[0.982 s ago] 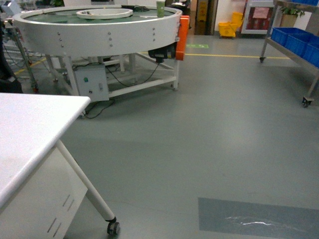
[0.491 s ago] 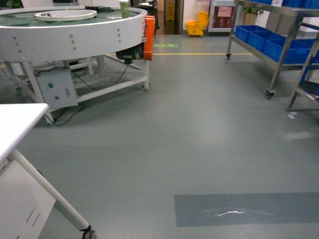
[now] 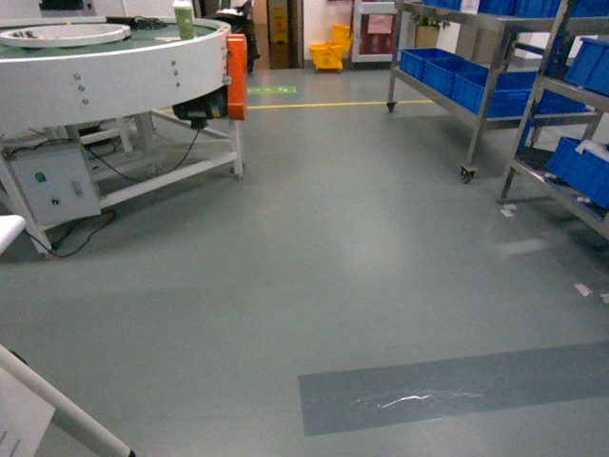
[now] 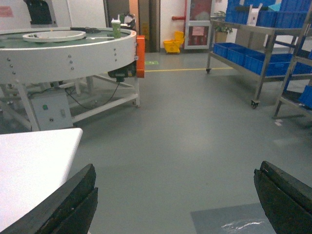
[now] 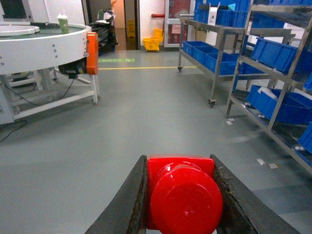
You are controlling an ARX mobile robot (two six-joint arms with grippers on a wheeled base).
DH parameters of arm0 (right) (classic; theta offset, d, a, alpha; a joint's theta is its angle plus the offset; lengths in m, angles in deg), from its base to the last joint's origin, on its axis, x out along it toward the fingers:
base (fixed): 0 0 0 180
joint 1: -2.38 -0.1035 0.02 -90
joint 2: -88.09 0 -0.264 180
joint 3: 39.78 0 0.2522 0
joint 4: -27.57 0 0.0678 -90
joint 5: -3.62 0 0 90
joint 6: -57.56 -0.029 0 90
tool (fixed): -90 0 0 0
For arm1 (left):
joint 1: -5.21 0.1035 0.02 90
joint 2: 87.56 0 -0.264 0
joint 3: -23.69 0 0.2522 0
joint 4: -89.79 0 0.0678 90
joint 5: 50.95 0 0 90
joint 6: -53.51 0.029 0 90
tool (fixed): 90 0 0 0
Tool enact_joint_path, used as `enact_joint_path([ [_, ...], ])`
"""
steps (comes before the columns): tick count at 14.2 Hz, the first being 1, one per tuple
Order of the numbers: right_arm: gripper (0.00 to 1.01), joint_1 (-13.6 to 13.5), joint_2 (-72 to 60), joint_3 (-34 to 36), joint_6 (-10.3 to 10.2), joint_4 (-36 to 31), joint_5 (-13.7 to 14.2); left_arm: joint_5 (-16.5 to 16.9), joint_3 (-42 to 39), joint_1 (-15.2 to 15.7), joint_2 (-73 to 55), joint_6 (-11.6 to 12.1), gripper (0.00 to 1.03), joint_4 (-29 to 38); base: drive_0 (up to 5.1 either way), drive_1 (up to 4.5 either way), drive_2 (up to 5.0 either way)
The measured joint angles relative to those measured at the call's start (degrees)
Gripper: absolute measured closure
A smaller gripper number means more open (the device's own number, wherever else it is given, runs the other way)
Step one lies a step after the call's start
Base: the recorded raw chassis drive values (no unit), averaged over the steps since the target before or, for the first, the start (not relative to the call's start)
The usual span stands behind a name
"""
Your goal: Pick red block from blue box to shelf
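The right gripper (image 5: 183, 204) is clenching the red block (image 5: 181, 192) at the bottom of the right wrist view, its two dark fingers (image 5: 127, 204) pressing against either side of the brick, whose round stud is facing the camera. The left gripper (image 4: 175, 204) is hanging released in the left wrist view, its black fingers (image 4: 63, 204) standing far apart at the lower corners with bare grey floor (image 3: 314, 248) showing between them (neither gripper is appearing in the head view). Near left, a corner of a white table (image 4: 34, 170) is showing beside the left gripper, and its slanted white leg (image 3: 67, 414) is crossing the bottom left of the head view. A darker grey patch (image 3: 457, 386) is lying on the floor near right, with a wrinkled strip of clear tape on it. Farther left, a large round white conveyor table (image 3: 105, 71) is standing on a white frame, carrying an orange panel (image 3: 236, 76) on its side and a green cup (image 3: 183, 19) on top. Along the right, the shelf (image 3: 481, 95), a steel rack on small casters, is holding rows of dark blue crates (image 3: 447, 76), with a second rack of crates nearer the camera. At the far end, a yellow mop bucket (image 3: 328, 52) is sitting by a doorway, behind a yellow line on the floor
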Motion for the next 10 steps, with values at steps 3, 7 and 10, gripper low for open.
enact_joint_path([
  [3, 0.73, 0.0, 0.0, 0.0, 0.02, 0.2, 0.0, 0.0, 0.0, 0.0, 0.0, 0.0, 0.05, -0.35, 0.0, 3.92, -4.0],
  [7, 0.73, 0.0, 0.0, 0.0, 0.0, 0.15, 0.0, 0.0, 0.0, 0.0, 0.0, 0.0, 0.05, -0.22, 0.1, 4.17, -4.0],
  [10, 0.73, 0.0, 0.0, 0.0, 0.02, 0.31, 0.0, -0.02, 0.0, 0.0, 0.0, 0.0, 0.05, -0.37, -0.1, 4.03, -4.1],
])
